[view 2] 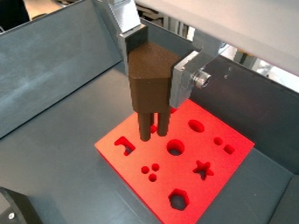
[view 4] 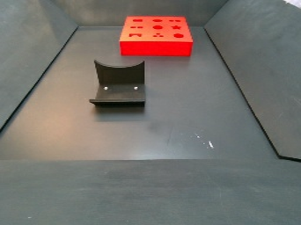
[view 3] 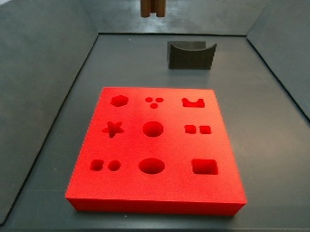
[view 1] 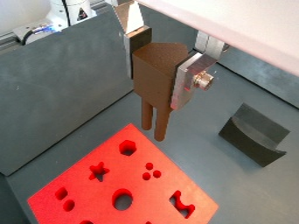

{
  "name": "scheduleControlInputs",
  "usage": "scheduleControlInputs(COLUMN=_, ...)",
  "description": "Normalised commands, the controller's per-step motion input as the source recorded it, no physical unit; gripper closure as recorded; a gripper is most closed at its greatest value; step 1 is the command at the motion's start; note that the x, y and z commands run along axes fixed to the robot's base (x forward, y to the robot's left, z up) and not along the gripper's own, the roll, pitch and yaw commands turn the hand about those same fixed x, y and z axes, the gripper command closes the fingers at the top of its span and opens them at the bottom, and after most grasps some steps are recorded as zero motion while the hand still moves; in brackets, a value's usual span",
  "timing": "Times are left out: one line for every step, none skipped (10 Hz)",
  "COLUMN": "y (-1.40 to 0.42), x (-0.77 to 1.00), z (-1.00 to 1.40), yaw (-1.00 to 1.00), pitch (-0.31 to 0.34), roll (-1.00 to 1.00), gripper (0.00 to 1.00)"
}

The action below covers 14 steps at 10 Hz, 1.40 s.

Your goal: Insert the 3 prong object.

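My gripper (view 1: pixel 159 66) is shut on the 3 prong object (view 1: pixel 153 80), a brown block with thin prongs pointing down; both wrist views show it (view 2: pixel 149 86). It hangs in the air above the red foam board (view 1: pixel 117 185), near one edge of it. The board (view 3: pixel 151 149) has several shaped cut-outs, among them a group of three small round holes (view 3: pixel 152 101), which also shows in a wrist view (view 2: pixel 152 169). In a side view only the prong tips (view 3: pixel 152 7) show at the top edge, high over the floor. The gripper is out of the side view that shows the board far back (view 4: pixel 157 35).
A dark grey U-shaped block (view 3: pixel 189 54) stands on the floor beyond the board; it also shows in a side view (view 4: pixel 118 83) and a wrist view (view 1: pixel 254 133). Grey sloped walls (view 3: pixel 61 82) enclose the dark floor on all sides.
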Motion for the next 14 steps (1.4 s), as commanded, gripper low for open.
scheduleControlInputs(y=0.00, x=0.00, z=-0.02, yaw=0.00, pitch=0.000, roll=0.00, gripper=1.00)
scheduleControlInputs(y=0.00, x=0.00, z=-0.19, yaw=-0.30, pitch=0.010, roll=0.00, gripper=1.00)
scheduleControlInputs(y=0.01, x=0.03, z=-0.26, yaw=-0.80, pitch=0.043, roll=0.00, gripper=1.00)
scheduleControlInputs(y=0.01, x=0.00, z=-0.31, yaw=-0.95, pitch=0.039, roll=0.00, gripper=1.00)
scheduleControlInputs(y=0.01, x=0.00, z=-0.33, yaw=-1.00, pitch=0.041, roll=0.00, gripper=1.00)
scheduleControlInputs(y=0.00, x=0.00, z=-0.31, yaw=-1.00, pitch=0.034, roll=0.00, gripper=1.00)
scheduleControlInputs(y=0.00, x=0.00, z=-0.27, yaw=-1.00, pitch=0.024, roll=0.00, gripper=1.00)
scheduleControlInputs(y=0.00, x=0.00, z=-0.20, yaw=-1.00, pitch=0.003, roll=0.00, gripper=1.00)
scheduleControlInputs(y=0.00, x=0.00, z=-0.02, yaw=-1.00, pitch=0.011, roll=0.00, gripper=1.00)
scheduleControlInputs(y=0.00, x=0.00, z=0.00, yaw=-1.00, pitch=0.040, roll=0.00, gripper=1.00)
scheduleControlInputs(y=0.00, x=0.00, z=0.00, yaw=-1.00, pitch=0.051, roll=0.00, gripper=1.00)
scheduleControlInputs(y=0.00, x=0.00, z=0.00, yaw=-1.00, pitch=0.050, roll=0.00, gripper=1.00)
scheduleControlInputs(y=0.00, x=0.00, z=0.00, yaw=-1.00, pitch=0.004, roll=0.00, gripper=1.00)
scheduleControlInputs(y=0.00, x=0.00, z=0.00, yaw=-1.00, pitch=0.000, roll=0.00, gripper=1.00)
